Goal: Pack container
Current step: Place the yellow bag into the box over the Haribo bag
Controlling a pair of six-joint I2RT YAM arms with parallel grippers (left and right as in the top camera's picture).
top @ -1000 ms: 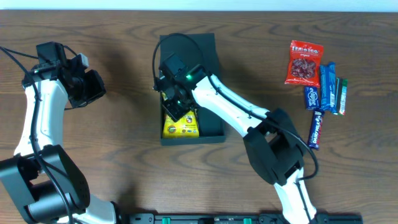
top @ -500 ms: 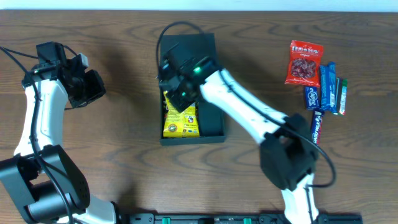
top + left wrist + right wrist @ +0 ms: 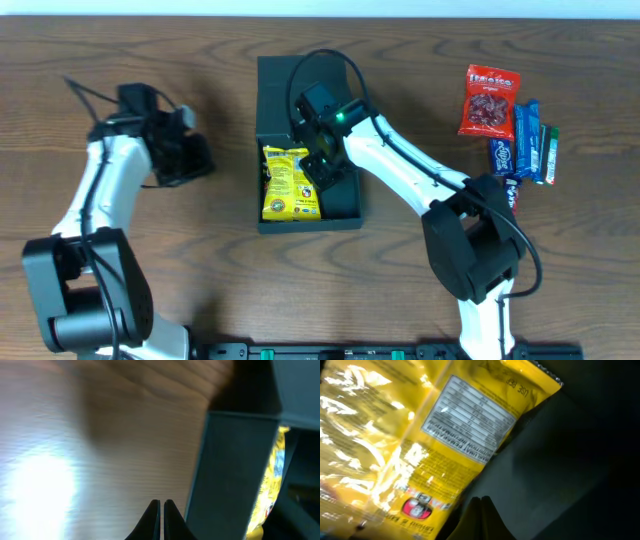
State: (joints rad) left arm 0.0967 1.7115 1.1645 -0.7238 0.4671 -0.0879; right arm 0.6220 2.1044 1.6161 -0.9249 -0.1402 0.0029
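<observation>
The dark teal container (image 3: 340,212) stands open at the table's middle with its flap lid (image 3: 275,90) raised at the far side. A yellow snack bag (image 3: 288,182) lies flat in its left half; it also shows in the right wrist view (image 3: 420,435). My right gripper (image 3: 330,172) is shut and empty over the container's bare right half (image 3: 555,460), just right of the bag. My left gripper (image 3: 190,160) is shut and empty above the table left of the container, whose outer wall (image 3: 230,470) shows in the left wrist view.
At the right of the table lie a red candy bag (image 3: 488,98), blue bars (image 3: 523,137), a green packet (image 3: 546,155) and a dark blue bar (image 3: 510,207). The right arm's cable (image 3: 330,60) loops over the container's lid.
My right gripper moved right, off the yellow bag. My left arm swung right, toward the container.
</observation>
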